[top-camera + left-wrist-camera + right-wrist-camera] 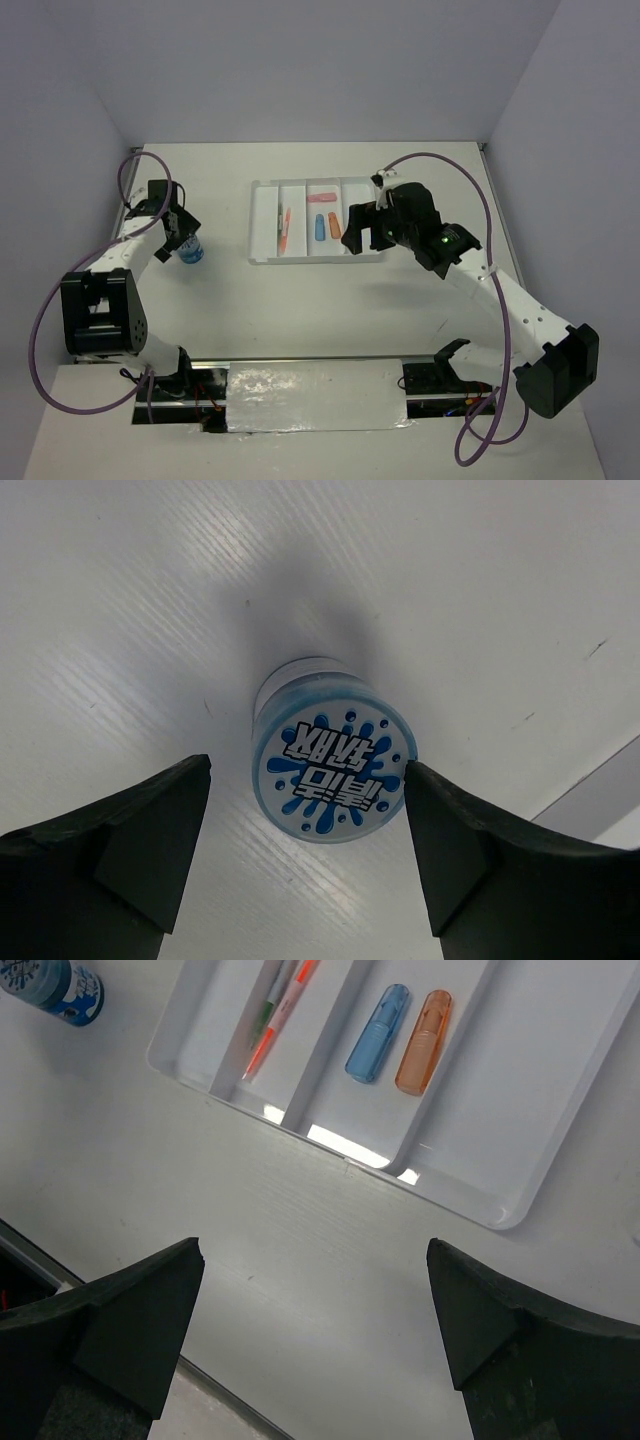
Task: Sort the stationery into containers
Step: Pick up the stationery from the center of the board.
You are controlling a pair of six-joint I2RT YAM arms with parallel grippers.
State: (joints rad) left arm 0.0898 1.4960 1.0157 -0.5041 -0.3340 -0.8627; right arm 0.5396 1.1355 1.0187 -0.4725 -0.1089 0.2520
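One blue bottle (pixel 332 755) stands on bench (pixel 120 600), well apart from tray (pixel 264 226). My left claw (pixel 307 768) wide, straddling it, off-centre; I should centre, then close gently. Right claw (pixel 313 1247) wide, near tray.

The top external camera sits high above and behind the 2 arm bases, looking steeply down on the whole counter (pixel 330 310). The left wrist camera points steeply down, very close, past the left claw (pixel 308 768) onto the round blue-white roll (pixel 333 770). The right wrist camera hangs farther up behind the right claw (pixel 313 1250), tilted toward the near rim of the white tray (pixel 520 1090). All 3 views share that roll.
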